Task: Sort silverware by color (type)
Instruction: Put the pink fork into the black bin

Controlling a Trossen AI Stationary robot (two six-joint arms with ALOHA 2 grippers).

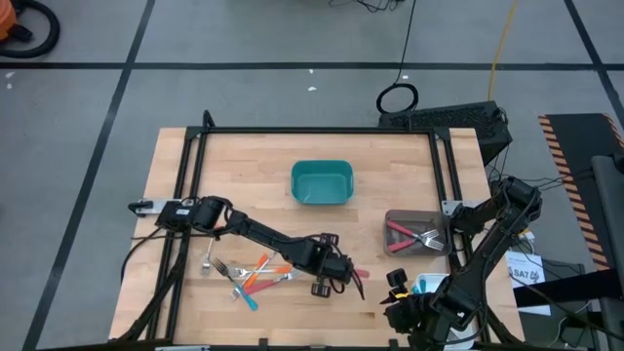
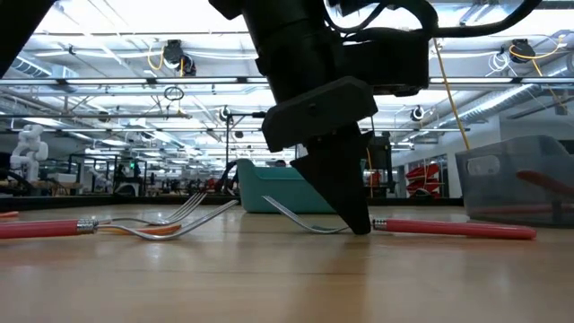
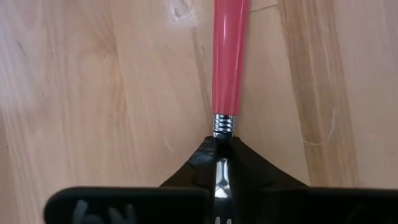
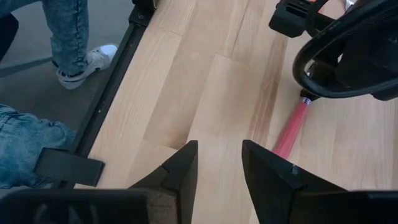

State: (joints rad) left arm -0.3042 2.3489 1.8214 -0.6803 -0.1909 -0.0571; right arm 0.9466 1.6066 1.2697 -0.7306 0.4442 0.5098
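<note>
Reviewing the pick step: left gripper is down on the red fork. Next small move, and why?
Probably lift straight up. The left gripper is shut on the red fork's metal neck, the fork still flat on the table; the gray tray already holds red-handled forks.

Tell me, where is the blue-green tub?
In the high view the teal tub sits on the middle of the table, toward its far edge, up-left of the grey tray holding red forks.

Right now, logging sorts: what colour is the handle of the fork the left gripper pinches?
Red handle, clearest in left wrist view.
</note>
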